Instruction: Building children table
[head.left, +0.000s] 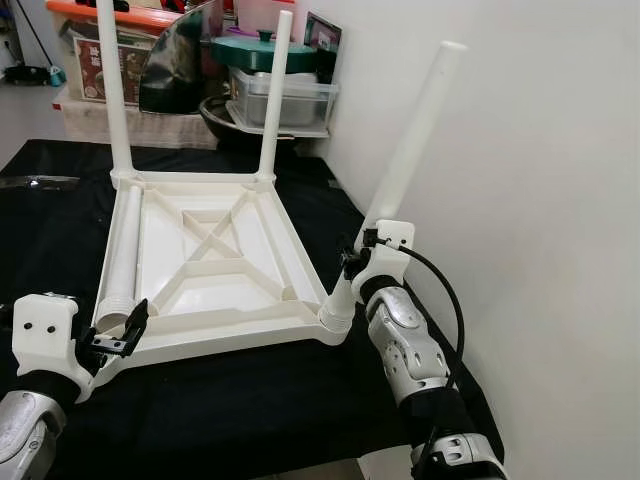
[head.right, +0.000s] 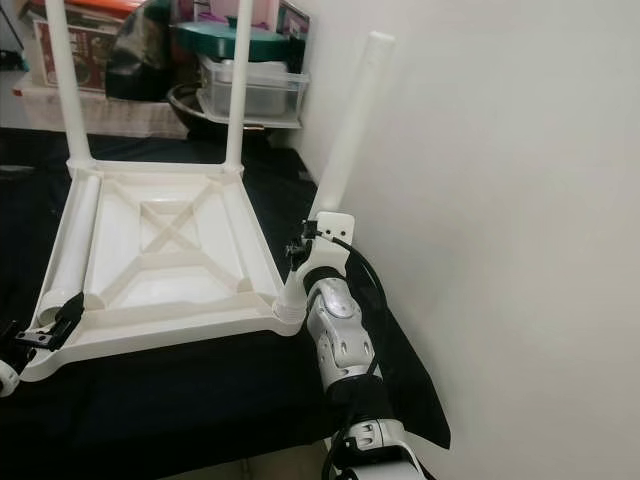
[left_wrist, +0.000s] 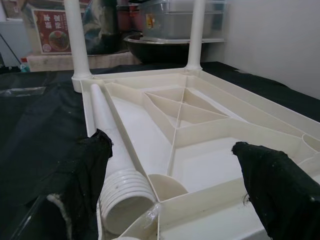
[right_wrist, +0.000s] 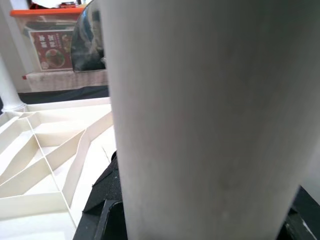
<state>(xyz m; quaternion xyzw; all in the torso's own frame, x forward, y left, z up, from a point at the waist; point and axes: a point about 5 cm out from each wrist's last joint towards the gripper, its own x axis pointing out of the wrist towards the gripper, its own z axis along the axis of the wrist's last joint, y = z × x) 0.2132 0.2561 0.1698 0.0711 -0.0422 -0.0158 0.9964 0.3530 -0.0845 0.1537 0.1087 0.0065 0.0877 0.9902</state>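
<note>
The upturned white tabletop lies on the black-covered counter, with two legs upright in its far corners. The right end effector is clamped on a third, tilted leg at the tabletop's near right corner. The left end effector, fingers spread apart, sits at the near left corner, where a loose leg lies inside the tabletop.

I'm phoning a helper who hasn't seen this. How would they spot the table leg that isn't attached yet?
Find the upside-down white plastic tabletop on the black cloth. Along its left inner edge lies a loose white plastic leg, ribbed end toward the left claw. It alone lies flat; the other legs stick upward.
</note>
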